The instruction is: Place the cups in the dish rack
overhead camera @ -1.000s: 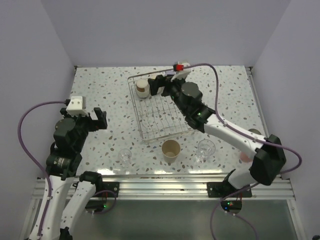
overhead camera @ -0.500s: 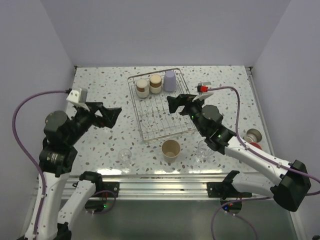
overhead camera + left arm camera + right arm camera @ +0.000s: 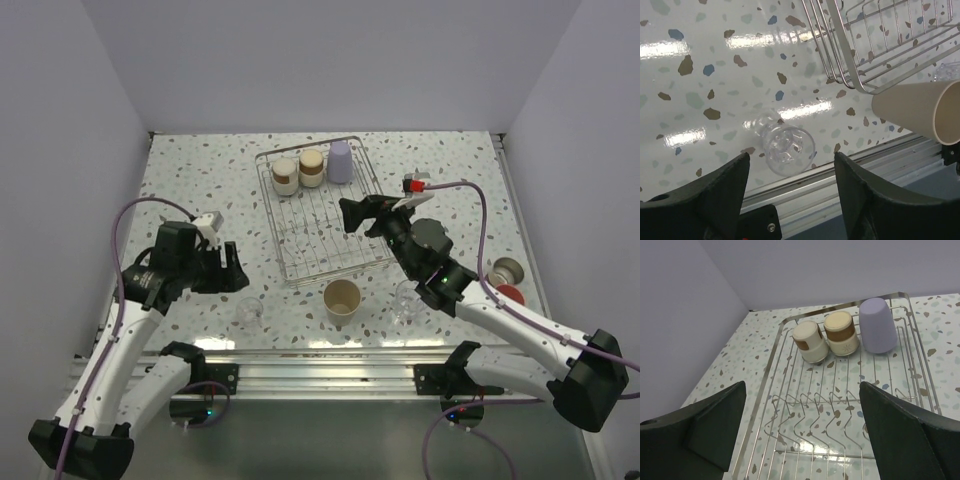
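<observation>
You have 3 cups loaded so far: the cream cup, the tan-topped cup and the purple cup stand side by side, mouths down, along the far end of the rack. The rest of the rack is bare wire.

5 cups are left on the table. The near-left glass, the beige cup and the right glass stand in a row just in front of the rack's near edge. The steel cup and the pink cup sit well off to the right, beyond your right arm. By my count you are under halfway.

Your left claw hangs low beside the near-left glass with its jaws apart. The wrist view shows the glass ahead of them, between the 2 fingers but touching neither. Your right claw is spread wide and carries nothing, hovering over the near right part of the rack.

Compared with 1 second ago, the right arm has pulled back from the far end of the rack, where it hid the purple cup and the tan-topped cup; both now stand in plain sight. The left arm, then folded up high at the left, has swung down toward the glass. That glass looks like your next pick.
</observation>
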{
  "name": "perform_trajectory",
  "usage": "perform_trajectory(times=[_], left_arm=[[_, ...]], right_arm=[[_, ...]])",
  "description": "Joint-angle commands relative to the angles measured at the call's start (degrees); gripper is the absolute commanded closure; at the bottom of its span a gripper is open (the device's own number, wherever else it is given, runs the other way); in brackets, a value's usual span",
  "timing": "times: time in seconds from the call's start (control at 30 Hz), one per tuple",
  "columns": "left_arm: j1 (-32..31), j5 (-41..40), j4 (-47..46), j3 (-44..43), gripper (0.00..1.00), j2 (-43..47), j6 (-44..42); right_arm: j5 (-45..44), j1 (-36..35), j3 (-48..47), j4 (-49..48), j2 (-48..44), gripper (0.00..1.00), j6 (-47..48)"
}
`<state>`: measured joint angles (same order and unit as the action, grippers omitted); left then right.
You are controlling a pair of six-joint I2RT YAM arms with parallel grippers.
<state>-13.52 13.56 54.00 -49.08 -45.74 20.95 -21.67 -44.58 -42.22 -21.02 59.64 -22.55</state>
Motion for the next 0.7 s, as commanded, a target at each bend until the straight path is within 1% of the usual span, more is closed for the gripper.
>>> perform_trajectory(times=[0.0, 0.07, 0.1, 0.13, 0.27, 0.3, 0.33, 0.43, 0.53, 0.67], left_arm=[[-2.03, -1.95, 1.2, -0.14, 0.32, 1.79, 1.81], [-4.23, -2.05, 0.5, 1.61, 0.34, 1.0, 2.95], [-5.19, -2.4, -0.2, 2.58, 0.39, 0.65, 4.35], [-7.03, -2.66, -2.12, 3.46, 0.4, 0.21, 5.06], [-11.87, -4.85, -6.0, 7.06, 0.41, -1.98, 8.58], [-13.01, -6.86, -6.44, 7.24, 0.41, -2.6, 9.89], [-15.37, -7.93, -6.88, 7.24, 0.4, -4.08, 10.42], [-19.07, -10.74, -7.76, 7.16, 0.38, -6.63, 12.01], [-21.01, -12.68, -8.03, 6.63, 0.38, -8.4, 12.8], [-21.81, -13.39, -7.77, 6.19, 0.38, -9.46, 13.24]], right_arm=[[-1.09, 0.1, 0.2, -2.1, -0.75, 0.02, -0.92], [-1.18, 0.1, 0.73, -2.62, -0.84, 0.02, -1.27], [-1.01, 0.1, 0.73, -2.89, -0.84, 0.02, -1.45], [-0.92, 0.02, 0.99, -3.33, -0.75, 0.02, -1.62], [-0.56, 0.1, 0.73, -3.16, 0.3, 0.02, -1.8], [-0.65, 0.02, 0.73, -2.98, 0.48, 0.02, -1.8], [-0.83, 0.1, 0.73, -2.98, 0.57, 0.02, -1.89], [-1.27, 0.02, 0.73, -2.98, 0.57, 0.02, -1.54], [-1.62, 0.02, 0.91, -2.98, 0.92, 0.02, -1.27], [-1.71, 0.02, 0.82, -3.07, 1.62, 0.02, -1.19]])
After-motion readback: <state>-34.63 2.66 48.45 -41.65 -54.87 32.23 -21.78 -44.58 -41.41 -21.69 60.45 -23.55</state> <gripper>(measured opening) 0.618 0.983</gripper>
